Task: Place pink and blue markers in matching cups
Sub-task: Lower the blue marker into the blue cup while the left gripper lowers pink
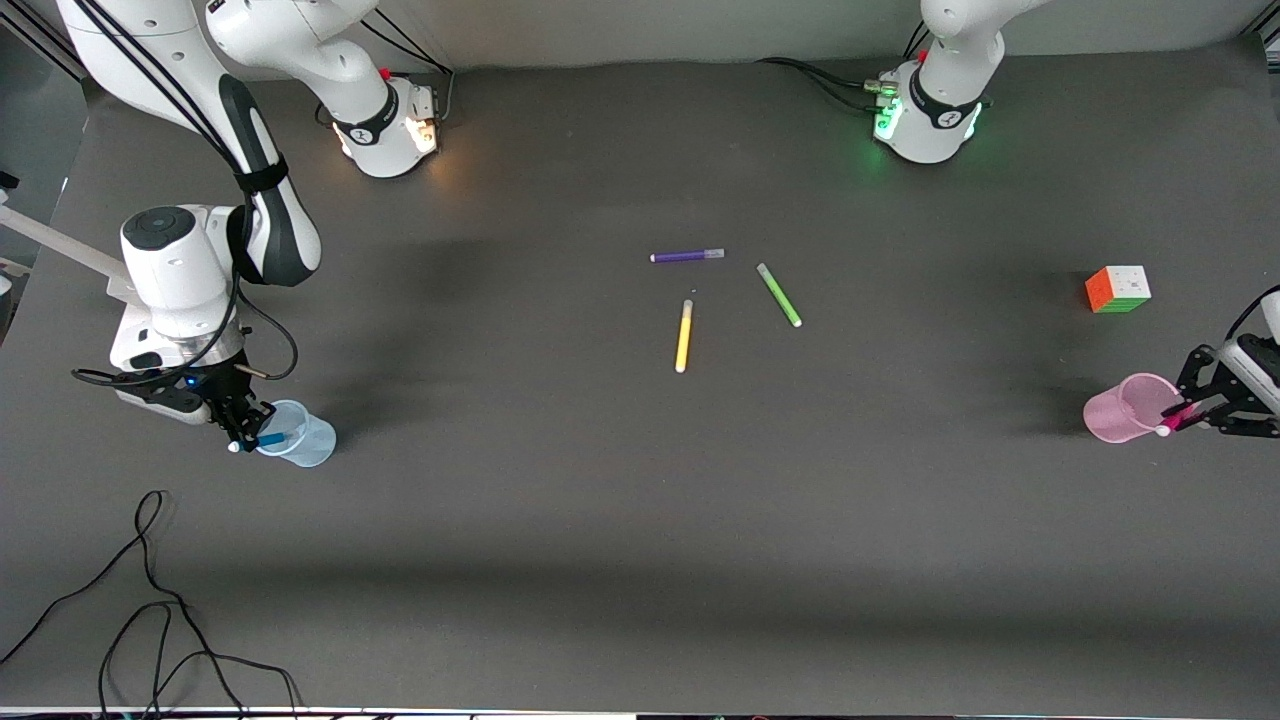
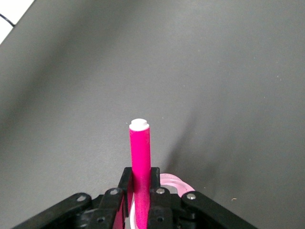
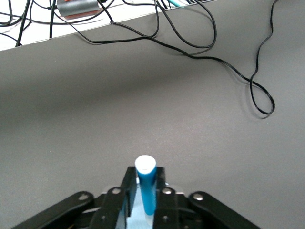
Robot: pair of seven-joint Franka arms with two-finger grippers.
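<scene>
The dark grey worktop (image 1: 640, 520) carries a purple pen (image 1: 687, 256), green pen (image 1: 779, 295), yellow pen (image 1: 684, 336), colour cube (image 1: 1118, 289), blue cup (image 1: 300, 434), pink cup (image 1: 1128, 408) and loose black cable (image 1: 150, 600).

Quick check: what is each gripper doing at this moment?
Left gripper: shut on the pink marker, over the pink cup.
Right gripper: letting go of the blue marker, over the blue cup.

purple pen (image 1: 687, 256), green pen (image 1: 779, 295), yellow pen (image 1: 684, 336), cube (image 1: 1118, 289)
</scene>
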